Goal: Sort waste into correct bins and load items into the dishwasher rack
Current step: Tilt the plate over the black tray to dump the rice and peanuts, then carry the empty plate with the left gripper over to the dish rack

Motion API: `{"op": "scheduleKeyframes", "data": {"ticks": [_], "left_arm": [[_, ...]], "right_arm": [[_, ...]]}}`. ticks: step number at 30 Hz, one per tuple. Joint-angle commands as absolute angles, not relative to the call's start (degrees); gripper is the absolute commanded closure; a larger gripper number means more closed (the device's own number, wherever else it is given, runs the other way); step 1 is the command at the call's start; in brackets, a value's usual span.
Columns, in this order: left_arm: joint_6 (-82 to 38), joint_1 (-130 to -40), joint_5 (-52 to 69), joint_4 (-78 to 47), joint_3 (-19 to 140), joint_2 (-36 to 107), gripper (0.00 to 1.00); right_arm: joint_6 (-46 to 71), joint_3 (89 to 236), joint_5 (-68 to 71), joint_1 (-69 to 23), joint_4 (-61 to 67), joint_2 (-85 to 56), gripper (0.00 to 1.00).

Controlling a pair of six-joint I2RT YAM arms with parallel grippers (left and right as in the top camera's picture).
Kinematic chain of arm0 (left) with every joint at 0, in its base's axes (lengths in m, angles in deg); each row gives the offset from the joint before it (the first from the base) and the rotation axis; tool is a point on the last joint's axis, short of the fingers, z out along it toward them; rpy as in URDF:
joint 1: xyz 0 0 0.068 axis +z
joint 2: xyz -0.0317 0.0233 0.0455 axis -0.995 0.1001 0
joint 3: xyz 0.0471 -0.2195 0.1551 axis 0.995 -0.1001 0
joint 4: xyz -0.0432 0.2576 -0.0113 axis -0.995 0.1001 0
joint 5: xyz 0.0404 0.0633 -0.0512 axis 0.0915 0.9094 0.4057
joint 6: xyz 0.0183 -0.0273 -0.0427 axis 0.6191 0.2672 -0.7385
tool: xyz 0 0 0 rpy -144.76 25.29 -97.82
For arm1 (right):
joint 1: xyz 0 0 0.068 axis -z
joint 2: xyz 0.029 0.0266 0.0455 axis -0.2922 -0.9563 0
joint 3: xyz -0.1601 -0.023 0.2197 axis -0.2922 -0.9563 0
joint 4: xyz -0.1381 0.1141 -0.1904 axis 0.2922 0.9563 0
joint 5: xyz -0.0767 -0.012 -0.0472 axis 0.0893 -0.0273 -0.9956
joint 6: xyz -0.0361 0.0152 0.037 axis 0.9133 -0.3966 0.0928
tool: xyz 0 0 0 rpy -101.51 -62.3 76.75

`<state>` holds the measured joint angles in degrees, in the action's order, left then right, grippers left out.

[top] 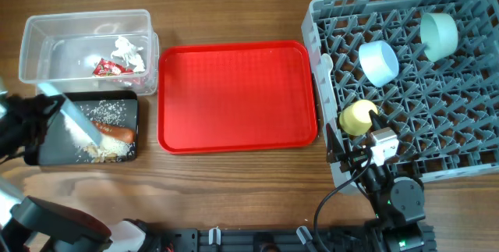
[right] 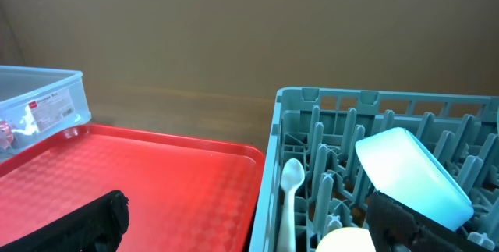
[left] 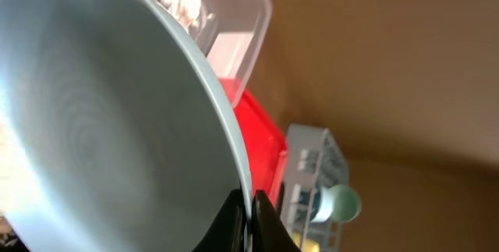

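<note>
Pinched shut on its rim, the left fingers [left: 273, 232] hold the light blue plate [left: 101, 127] tilted over the black tray [top: 47, 154] beneath them, where the carrot [top: 117, 133] and grains [top: 109, 111] lie. Beyond is the clear tub [top: 47, 33] with the wrapper [top: 107, 68] and tissue [top: 129, 49]. The right fingers [right: 86, 225] gape wide and empty over the rack [top: 437, 127] corner, with the yellow cup [top: 357, 117] just beneath. The white spoon [right: 290, 182] and small blue bowl [top: 380, 62] stand ahead, and the mint bowl [top: 438, 33] farther.

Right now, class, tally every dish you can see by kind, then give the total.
Bowls: 2, mint bowl and blue bowl
Cups: 1, yellow cup
Plates: 1, blue plate
Spoons: 1, white spoon
Total: 5
</note>
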<state>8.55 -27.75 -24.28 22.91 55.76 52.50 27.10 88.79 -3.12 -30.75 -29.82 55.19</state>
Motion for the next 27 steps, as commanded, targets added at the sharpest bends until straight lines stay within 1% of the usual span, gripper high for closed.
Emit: {"op": "scheduleKeyframes", "data": {"ticks": [1,6,11,14,19,21,23,26,27], "left_arm": [[14.5,-25.6,-32.5,24.3,56.3,51.1,0.96],[16.6,-26.7,-33.9,24.7,56.3,51.1,0.96],[16.6,-31.0,-35.9,25.8,56.4,51.0,0.96],[16.6,-37.3,-34.9,25.9,56.4,49.6,0.96],[14.7,-53.5,-30.9,22.0,56.4,45.8,0.96],[10.9,-61.5,-30.7,16.9,56.4,45.1,0.96],[5.3,-69.6,-30.7,8.7,56.4,45.2,0.96],[-7.8,-80.4,-30.6,-8.7,56.4,46.8,0.96],[-14.8,-84.8,-29.7,-17.6,56.4,47.8,0.96]], "right_arm": [[27.7,88.7,-3.6,-30.5,-30.0,55.9,0.0],[27.7,88.7,-3.7,-30.5,-30.0,55.9,0.0],[27.7,88.7,-3.7,-30.5,-30.0,55.9,0.0],[27.7,88.7,-3.7,-30.5,-30.0,55.9,0.0],[27.7,88.7,-3.7,-30.5,-30.0,55.9,0.0],[27.7,88.7,-3.7,-30.5,-30.0,55.9,0.0],[27.7,88.7,-3.7,-30.5,-30.0,55.9,0.0],[27.7,88.7,-3.7,-30.5,-30.0,55.9,0.0],[27.7,88.7,-3.7,-30.5,-30.0,55.9,0.01]]}}
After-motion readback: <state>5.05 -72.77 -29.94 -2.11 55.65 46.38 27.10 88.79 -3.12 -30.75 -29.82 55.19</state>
